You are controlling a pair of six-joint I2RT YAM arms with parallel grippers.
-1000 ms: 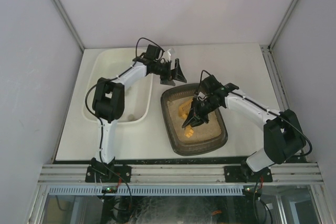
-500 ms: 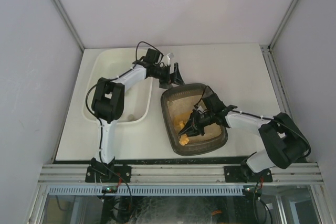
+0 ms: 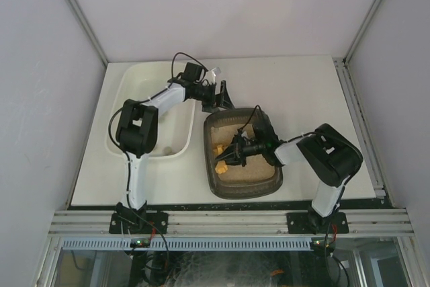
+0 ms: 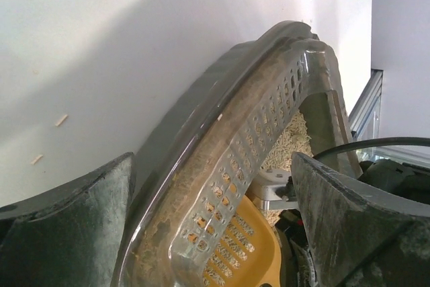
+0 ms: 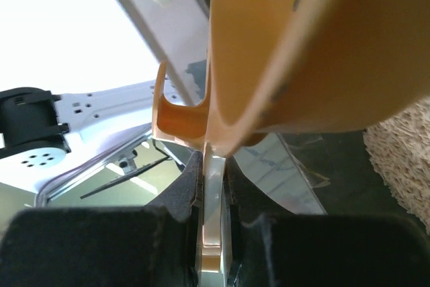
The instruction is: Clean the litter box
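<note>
While your right hand point(image 3: 236, 152) stays low inside the dark grey-brown rectangular plastic litter box point(image 3: 245, 178), its fingers point(image 5: 180, 201) are pressed together on the thin flat handle of the orange-yellow plastic scoop point(image 5: 302, 45). The handle is pinched edge-on, likely so the bowl can rake sideways through the beige sandy litter point(image 5: 403, 146) without twisting. In the overhead view the scoop sits toward the box's left wall, bowl end pointing at the large cream-white rectangular tub point(image 3: 144, 78). That suits a carry-over dump to that side. The litter box lies on the pale counter point(image 3: 302, 85), near-centre, just beside the tub's right wall. Your left hand point(image 3: 218, 97) is at the box's far-left corner, spread wide and straddling the rim. One finger point(image 4: 67, 226) is outside against the wall, the other point(image 4: 356, 226) inside near the perforated inner liner point(image 4: 269, 132). It reads as bracing so the box won't slide under the scoop's push. The rim isn't visibly clamped. Watch the right forearm crossing the right wall, since a hard sweep could shove the box.
</note>
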